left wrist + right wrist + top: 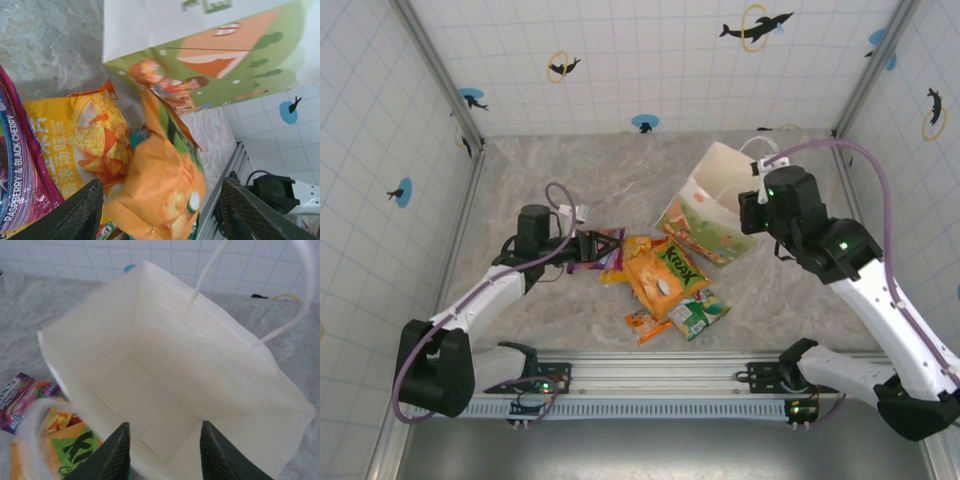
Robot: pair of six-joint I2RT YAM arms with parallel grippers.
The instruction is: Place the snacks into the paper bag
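Left hand [612, 242] spread, grasping nothing, at the purple packet [586, 265]. Right hand [165, 430] parted, empty, over the paper bag [210, 365] mouth. Bag interior bare. Snacks [665, 275] lie on the bench [570, 180] beside the bag. Judged: none bagged yet, every packet left.
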